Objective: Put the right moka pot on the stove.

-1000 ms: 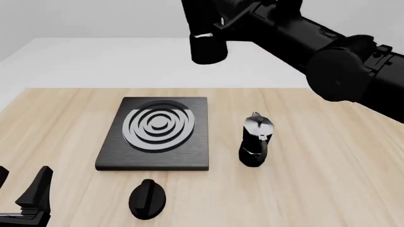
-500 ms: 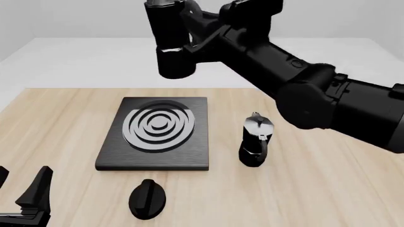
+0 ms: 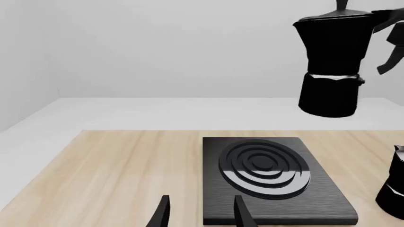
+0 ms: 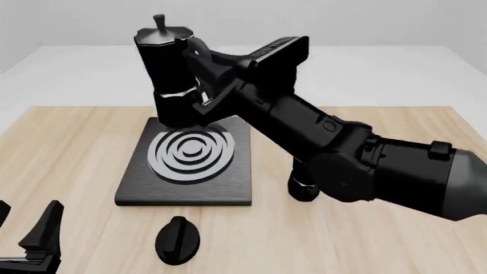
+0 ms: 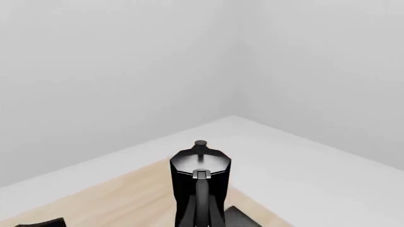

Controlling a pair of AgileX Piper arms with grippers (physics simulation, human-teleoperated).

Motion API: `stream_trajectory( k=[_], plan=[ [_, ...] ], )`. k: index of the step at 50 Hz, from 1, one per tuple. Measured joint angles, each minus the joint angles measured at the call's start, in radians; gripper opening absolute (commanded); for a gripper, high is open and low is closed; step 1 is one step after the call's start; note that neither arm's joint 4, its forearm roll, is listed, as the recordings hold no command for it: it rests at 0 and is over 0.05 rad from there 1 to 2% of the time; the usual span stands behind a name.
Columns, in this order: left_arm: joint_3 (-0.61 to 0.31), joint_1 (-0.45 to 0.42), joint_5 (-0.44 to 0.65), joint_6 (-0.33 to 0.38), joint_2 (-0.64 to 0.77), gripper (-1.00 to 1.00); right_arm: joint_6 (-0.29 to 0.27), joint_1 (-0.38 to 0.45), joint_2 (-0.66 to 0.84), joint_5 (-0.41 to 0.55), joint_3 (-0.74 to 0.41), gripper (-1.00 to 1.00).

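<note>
My right gripper point(image 4: 201, 91) is shut on the handle of the right moka pot point(image 4: 171, 74), a black faceted pot with a lid and knob. It holds the pot upright in the air above the far part of the stove point(image 4: 182, 182), a flat black slab with silver burner rings. The pot does not touch the stove. The pot also shows in the left wrist view point(image 3: 331, 61), high over the stove point(image 3: 277, 208), and in the right wrist view point(image 5: 200, 179). My left gripper point(image 4: 27, 222) is open and empty at the near left corner; it also shows in the left wrist view point(image 3: 200, 210).
The look-alike second moka pot point(image 4: 303, 188) stands on the table right of the stove, mostly hidden behind my right arm; it also shows in the left wrist view point(image 3: 394, 184). A small black oval knob point(image 4: 177, 240) lies in front of the stove.
My right arm has carried the moka pot leftward and downward, from high behind the stove's right side to over the stove. The left gripper has not moved.
</note>
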Motion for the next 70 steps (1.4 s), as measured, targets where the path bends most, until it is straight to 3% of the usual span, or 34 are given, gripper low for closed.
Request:
stream_trajectory(
  k=[34,70],
  plan=[
    [0.000,0.000,0.000,0.000,0.000,1.00,-0.038,0.094,0.087,-0.215,0.134,-1.00],
    [0.000,0.000,0.000,0.000,0.000,1.00,-0.029,0.096,0.264,-0.401,0.167,-1.00]
  ],
)
